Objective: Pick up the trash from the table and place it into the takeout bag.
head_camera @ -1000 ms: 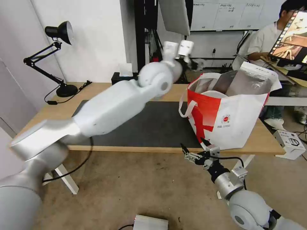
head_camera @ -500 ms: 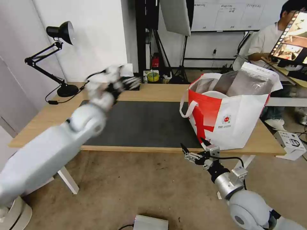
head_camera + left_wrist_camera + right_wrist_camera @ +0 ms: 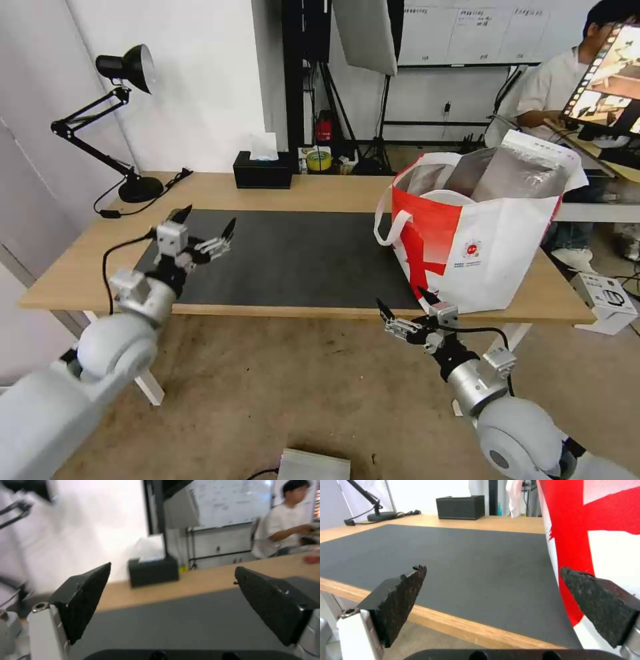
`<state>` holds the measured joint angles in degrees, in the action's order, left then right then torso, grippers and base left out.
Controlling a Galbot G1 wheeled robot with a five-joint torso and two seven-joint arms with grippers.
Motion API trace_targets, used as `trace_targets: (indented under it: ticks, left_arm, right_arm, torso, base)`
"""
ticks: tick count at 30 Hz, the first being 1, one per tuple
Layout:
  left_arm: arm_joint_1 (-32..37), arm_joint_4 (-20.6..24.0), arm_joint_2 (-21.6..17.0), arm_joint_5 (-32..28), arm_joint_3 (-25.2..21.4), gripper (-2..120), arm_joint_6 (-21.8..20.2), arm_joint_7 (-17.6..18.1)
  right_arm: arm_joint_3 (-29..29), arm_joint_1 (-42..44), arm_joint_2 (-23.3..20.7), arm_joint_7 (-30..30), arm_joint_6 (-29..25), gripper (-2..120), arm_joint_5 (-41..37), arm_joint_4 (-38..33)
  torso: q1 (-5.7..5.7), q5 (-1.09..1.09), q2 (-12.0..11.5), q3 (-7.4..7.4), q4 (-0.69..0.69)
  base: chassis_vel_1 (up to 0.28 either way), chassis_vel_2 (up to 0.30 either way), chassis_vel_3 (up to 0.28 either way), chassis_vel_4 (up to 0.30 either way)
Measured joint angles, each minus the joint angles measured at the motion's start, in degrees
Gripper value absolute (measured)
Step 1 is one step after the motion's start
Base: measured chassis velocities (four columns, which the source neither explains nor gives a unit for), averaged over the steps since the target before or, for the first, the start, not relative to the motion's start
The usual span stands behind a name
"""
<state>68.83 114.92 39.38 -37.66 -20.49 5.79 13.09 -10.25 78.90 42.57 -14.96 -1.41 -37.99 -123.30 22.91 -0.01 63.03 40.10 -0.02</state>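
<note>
The takeout bag (image 3: 477, 230) stands at the three o'clock end of the table (image 3: 320, 190), a white bowl rim (image 3: 445, 195) showing in its foil mouth, and I see no trash left on the dark grey mat (image 3: 300, 257). My left gripper (image 3: 203, 230), fingers spread and empty, hovers over the mat's nine o'clock edge, well apart from the bag; my right gripper (image 3: 402, 311), also spread, waits at the table's near edge. I judge the risk is my right fingers snagging the bag's wall and tipping it.
</note>
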Motion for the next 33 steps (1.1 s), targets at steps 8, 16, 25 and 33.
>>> trace_targets:
  ticks: [8, 16, 25, 33]
  left_arm:
    - [17.7, 1.1, 8.2, 5.1, -11.6, 100, 2.3, -1.6]
    - [25.1, 0.9, 13.5, 7.2, -13.6, 100, 5.1, -3.0]
    - [24.3, 0.8, 14.1, 6.0, -13.4, 100, 5.5, -4.3]
    - [23.0, 0.7, 13.4, 5.2, -13.0, 100, 5.2, -4.9]
  right_arm:
    - [0.0, 0.0, 0.0, 0.0, 0.0, 100, 0.0, 0.0]
    - [0.0, 0.0, 0.0, 0.0, 0.0, 100, 0.0, 0.0]
    - [0.0, 0.0, 0.0, 0.0, 0.0, 100, 0.0, 0.0]
    - [0.0, 0.0, 0.0, 0.0, 0.0, 100, 0.0, 0.0]
  torso:
    - [0.0, 0.0, 0.0, 0.0, 0.02]
    - [0.0, 0.01, 0.0, 0.0, 0.02]
    - [0.01, 0.01, 0.0, 0.01, 0.02]
    - [0.01, 0.01, 0.0, 0.01, 0.01]
  base:
    - [0.0, 0.0, 0.0, 0.0]
    - [0.0, 0.0, 0.0, 0.0]
    - [0.0, 0.0, 0.0, 0.0]
    - [0.0, 0.0, 0.0, 0.0]
